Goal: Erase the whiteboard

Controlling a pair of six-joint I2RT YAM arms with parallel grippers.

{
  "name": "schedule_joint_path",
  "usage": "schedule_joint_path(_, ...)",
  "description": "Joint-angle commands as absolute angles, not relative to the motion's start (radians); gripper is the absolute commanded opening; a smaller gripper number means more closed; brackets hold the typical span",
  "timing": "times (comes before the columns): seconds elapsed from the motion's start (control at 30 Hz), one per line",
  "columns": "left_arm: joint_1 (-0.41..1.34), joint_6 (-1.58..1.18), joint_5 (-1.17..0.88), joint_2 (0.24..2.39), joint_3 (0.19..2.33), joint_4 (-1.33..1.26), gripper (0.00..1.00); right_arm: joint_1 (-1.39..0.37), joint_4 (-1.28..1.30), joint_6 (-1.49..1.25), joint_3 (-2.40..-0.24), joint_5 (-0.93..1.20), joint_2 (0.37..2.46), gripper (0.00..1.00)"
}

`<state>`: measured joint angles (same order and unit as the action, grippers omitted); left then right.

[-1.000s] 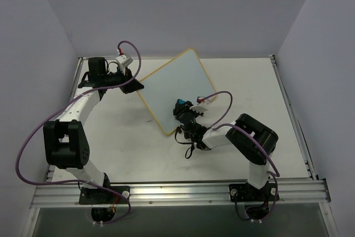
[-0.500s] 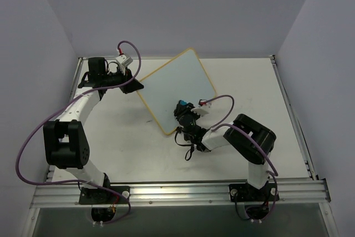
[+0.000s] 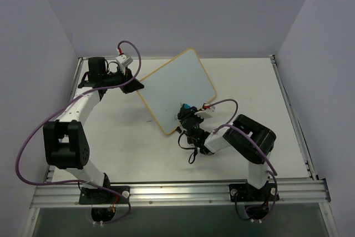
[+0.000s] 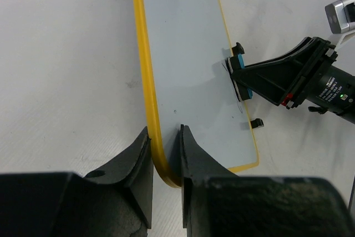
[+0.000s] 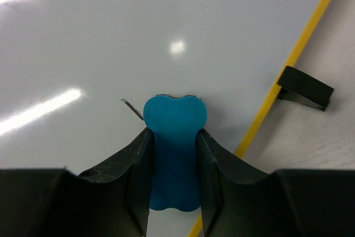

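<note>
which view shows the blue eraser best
Right wrist: the blue eraser shows large and face-on, held in the right tool against the whiteboard. Left wrist shows only its thin edge; top external, a tiny blue speck.

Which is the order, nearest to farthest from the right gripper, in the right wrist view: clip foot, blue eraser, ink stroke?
1. The blue eraser, between the right gripper's fingers.
2. The ink stroke, just left, on the whiteboard.
3. The clip foot, far right, outside the whiteboard's rim.
</note>
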<state>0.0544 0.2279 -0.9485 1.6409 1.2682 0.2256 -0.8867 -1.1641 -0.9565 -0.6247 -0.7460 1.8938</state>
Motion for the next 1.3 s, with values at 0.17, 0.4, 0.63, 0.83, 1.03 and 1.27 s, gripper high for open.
schedule_joint_path(0.17,0.112,0.365,-1.009,1.58,1.258,0.15,0.02,-0.865,-0.787,-0.937,-0.568,-0.548,2.013,0.0)
schedule_joint_path(0.4,0.115,0.367,-1.012,1.586,1.261,0.153,0.02,-0.848,-0.888,-0.75,-0.658,-0.437,1.939,0.0)
schedule_joint_path(0.63,0.115,0.37,-1.006,1.583,1.258,0.152,0.02,-0.819,-0.723,-0.612,-0.892,-0.384,1.832,0.0)
schedule_joint_path(0.83,0.115,0.371,-0.999,1.578,1.253,0.149,0.02,-0.773,-0.731,-0.61,-0.882,-0.374,1.864,0.0)
schedule_joint_path(1.03,0.115,0.371,-0.996,1.582,1.255,0.147,0.02,-0.741,-0.88,-0.705,-0.638,-0.377,1.922,0.0)
schedule_joint_path(1.27,0.117,0.368,-1.0,1.583,1.256,0.147,0.02,-0.762,-1.008,-0.744,-0.52,-0.356,2.011,0.0)
